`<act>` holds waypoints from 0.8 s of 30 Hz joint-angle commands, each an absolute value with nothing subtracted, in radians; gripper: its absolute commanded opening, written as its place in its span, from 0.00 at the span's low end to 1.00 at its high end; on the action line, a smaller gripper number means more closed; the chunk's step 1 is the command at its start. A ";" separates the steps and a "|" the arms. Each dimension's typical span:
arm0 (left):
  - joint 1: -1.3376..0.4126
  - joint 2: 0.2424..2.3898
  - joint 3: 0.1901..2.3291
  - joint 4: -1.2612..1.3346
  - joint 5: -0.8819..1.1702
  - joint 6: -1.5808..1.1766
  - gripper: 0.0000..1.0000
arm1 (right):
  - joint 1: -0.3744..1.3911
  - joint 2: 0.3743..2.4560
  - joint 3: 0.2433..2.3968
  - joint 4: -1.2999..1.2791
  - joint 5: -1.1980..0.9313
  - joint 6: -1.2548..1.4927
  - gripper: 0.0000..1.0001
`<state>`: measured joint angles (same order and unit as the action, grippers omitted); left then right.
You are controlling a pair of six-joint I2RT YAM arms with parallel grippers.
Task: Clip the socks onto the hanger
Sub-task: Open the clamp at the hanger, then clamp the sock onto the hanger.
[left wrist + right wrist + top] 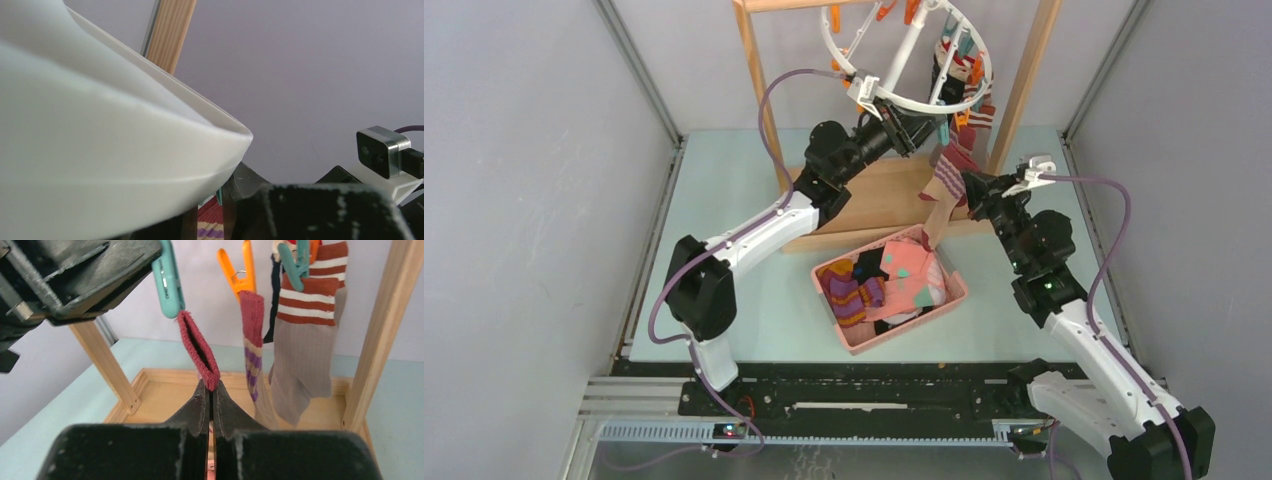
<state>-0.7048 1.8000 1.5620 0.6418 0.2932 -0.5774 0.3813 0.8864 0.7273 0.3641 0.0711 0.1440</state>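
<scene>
Socks are already hanging off the hanger at the back, so here's how it's all sitting. Right gripper is pinching the maroon-white striped sock by its dark red cuff, fingers pressed tight together on the fabric. It's holding that cuff upright just under a teal clip, with the tip of the cuff pretty much touching the clip's lower end. From the top camera the rest of that sock is dangling down toward the pink basket. Left gripper is reaching up under the white ring and is looking clamped on the upper end of that same teal clip. Its own wrist camera is mostly getting filled by the white rim, so I'm going by the other two views there. Further along the ring an orange clip is gripping a purple-tan striped sock. A second teal clip is biting a tan-grey sock with red and white bands, and a navy sock is hanging between those two. The hanger itself is tilting, up by the top of the wooden rack frame. Basket is sitting on the table between the two arms, holding a pink sock, a purple sock and a few more.
</scene>
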 commanded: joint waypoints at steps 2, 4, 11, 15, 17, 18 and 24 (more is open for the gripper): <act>-0.689 1.753 1.586 0.692 0.314 -0.613 0.01 | 0.337 0.849 0.726 0.330 -0.142 0.098 0.00; -0.684 1.751 1.580 0.705 0.322 -0.625 0.01 | 0.329 0.848 0.727 0.323 -0.182 0.092 0.00; -0.674 1.744 1.565 0.731 0.348 -0.643 0.00 | 0.302 0.910 0.791 0.269 -0.338 0.082 0.00; -0.670 1.744 1.558 0.745 0.361 -0.654 0.00 | 0.296 0.952 0.835 0.282 -0.382 0.088 0.00; -0.668 1.744 1.553 0.753 0.367 -0.660 0.00 | 0.291 0.975 0.858 0.291 -0.395 0.096 0.00; -0.666 1.744 1.552 0.756 0.371 -0.663 0.00 | 0.289 0.987 0.868 0.297 -0.402 0.102 0.00; -0.661 1.743 1.536 0.787 0.389 -0.676 0.00 | 0.282 1.046 0.918 0.333 -0.443 0.152 0.00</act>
